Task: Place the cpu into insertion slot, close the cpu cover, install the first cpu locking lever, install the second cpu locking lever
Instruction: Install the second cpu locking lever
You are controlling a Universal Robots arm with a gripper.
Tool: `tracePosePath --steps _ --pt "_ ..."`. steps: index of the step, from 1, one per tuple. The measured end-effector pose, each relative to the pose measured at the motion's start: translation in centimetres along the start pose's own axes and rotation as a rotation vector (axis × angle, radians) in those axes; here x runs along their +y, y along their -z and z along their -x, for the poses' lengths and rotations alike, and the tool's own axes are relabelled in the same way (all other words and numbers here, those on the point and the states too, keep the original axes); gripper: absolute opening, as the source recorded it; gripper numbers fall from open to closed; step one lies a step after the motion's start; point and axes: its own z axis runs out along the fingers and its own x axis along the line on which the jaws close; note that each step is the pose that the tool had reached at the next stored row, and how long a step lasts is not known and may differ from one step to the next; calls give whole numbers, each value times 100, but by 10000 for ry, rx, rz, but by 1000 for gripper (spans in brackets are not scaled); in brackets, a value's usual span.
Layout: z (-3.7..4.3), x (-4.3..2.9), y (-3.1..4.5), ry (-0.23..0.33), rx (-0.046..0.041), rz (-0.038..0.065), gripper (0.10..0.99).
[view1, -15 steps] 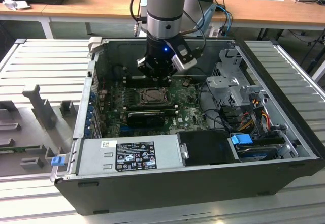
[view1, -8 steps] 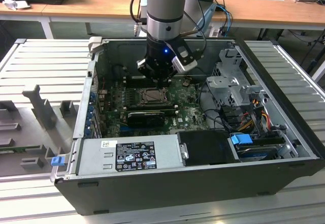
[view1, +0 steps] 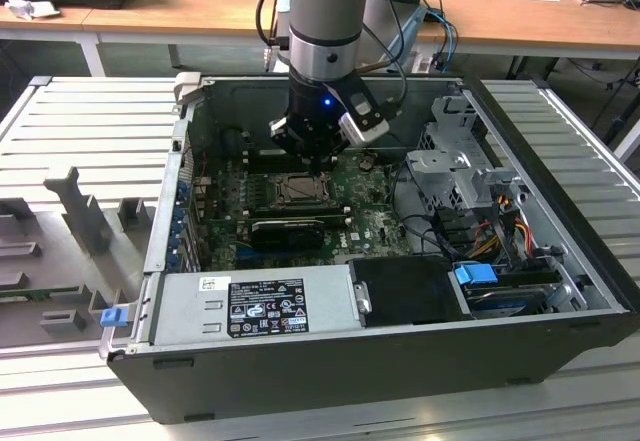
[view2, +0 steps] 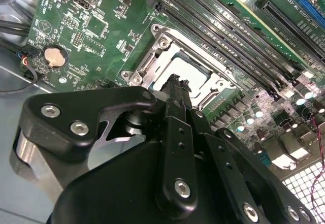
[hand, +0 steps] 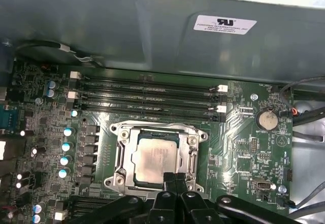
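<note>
Now the gripper [hand: 175, 177], fingers pressed together and empty, touches the cpu cover [hand: 123, 153] edge; the cpu [hand: 155, 159] sits in the insertion slot [hand: 136, 181]

In the first wrist view the gripper [hand: 175, 177] hides the near edge of the cpu cover [hand: 194, 153]. In the second wrist view its black body covers part of the cpu [view2: 190, 65]. In the exterior view the insertion slot [view1: 298, 190] is too small to show pins.

You see the open computer case [view1: 560, 291] on a slatted table [view1: 90, 131], its grey power supply [view1: 250, 306] beside a blue-tabbed drive bay [view1: 478, 276].
</note>
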Motion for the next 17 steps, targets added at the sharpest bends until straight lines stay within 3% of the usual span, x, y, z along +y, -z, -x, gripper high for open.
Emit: tracePosePath --steps 17 --pt "-39 -100 8 1 0 1 106"
